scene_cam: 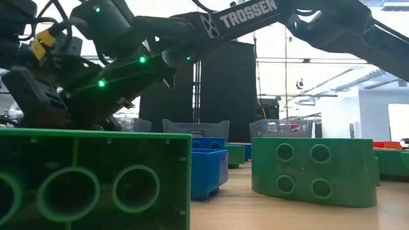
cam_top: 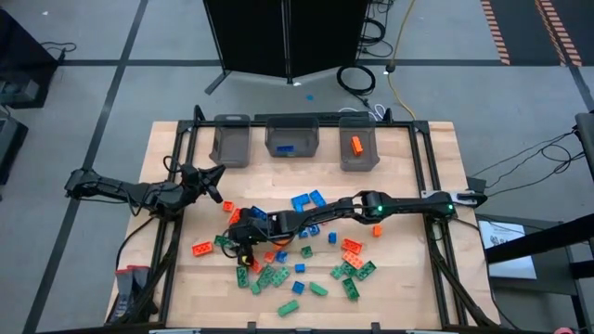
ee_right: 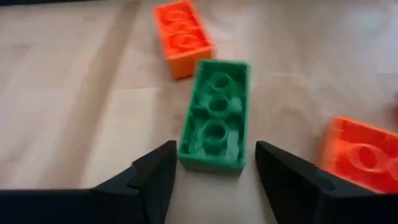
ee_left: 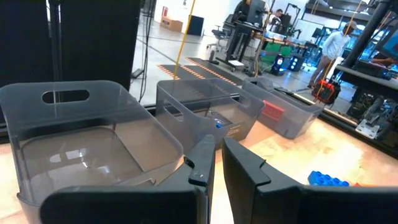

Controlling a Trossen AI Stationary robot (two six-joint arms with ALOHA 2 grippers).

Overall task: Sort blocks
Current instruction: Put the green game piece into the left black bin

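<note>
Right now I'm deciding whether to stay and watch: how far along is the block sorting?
Barely started. Done: one blue block in the middle bin and one orange block in the right bin; the left bin looks empty. In hand: the right end effector straddles a green block, fingers either side. Left: dozens of blocks remain on the table.

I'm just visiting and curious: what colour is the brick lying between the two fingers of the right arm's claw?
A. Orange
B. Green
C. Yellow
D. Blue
B: the right wrist view shows a green brick lying hollow side up between the open right claw fingers, with orange bricks off to the sides.
</note>
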